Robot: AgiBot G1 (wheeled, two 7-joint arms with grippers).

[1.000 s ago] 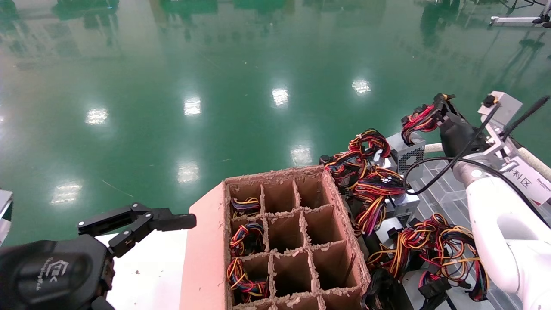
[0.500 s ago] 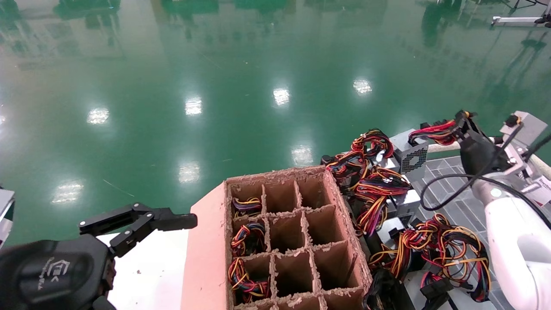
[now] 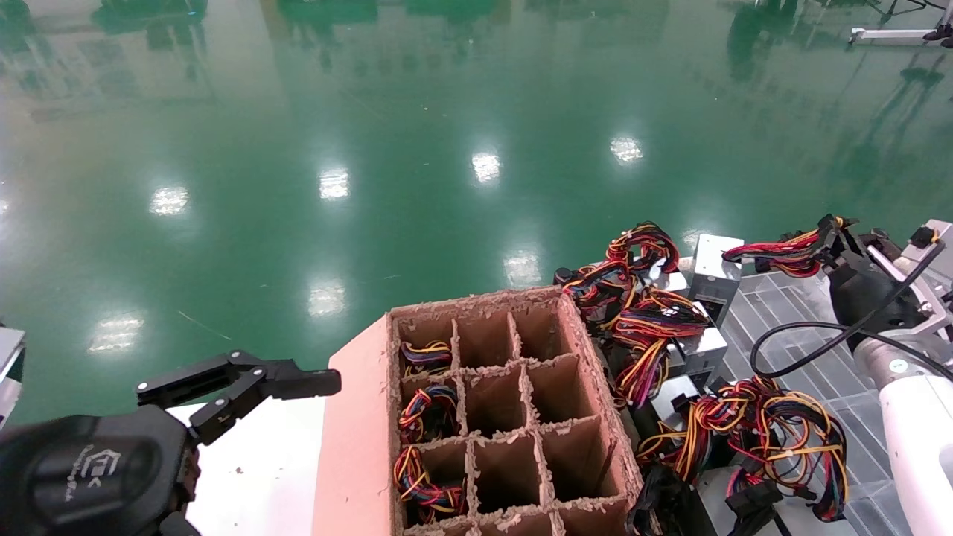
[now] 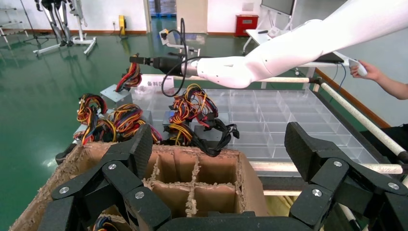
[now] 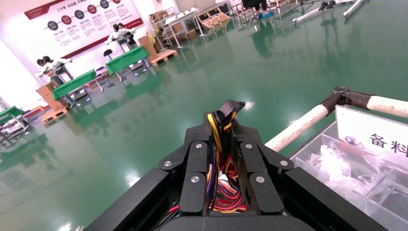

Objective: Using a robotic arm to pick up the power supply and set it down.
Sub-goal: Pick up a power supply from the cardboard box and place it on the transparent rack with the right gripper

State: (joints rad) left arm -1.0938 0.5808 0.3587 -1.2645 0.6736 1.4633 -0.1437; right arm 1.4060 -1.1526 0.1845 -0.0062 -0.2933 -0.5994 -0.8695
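Jaws of our right gripper [image 3: 832, 232] clench the wire bundle [image 3: 782, 253], power supply [image 3: 713, 269] hanging lower-left; left gripper [image 3: 246, 383] released.

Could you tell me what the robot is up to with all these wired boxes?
The right gripper is clamped on the wire bundle of the power supply, which hangs from it over the clear tray, beside other units. The left gripper waits open beside the cardboard divider box, where some cells already hold wires.
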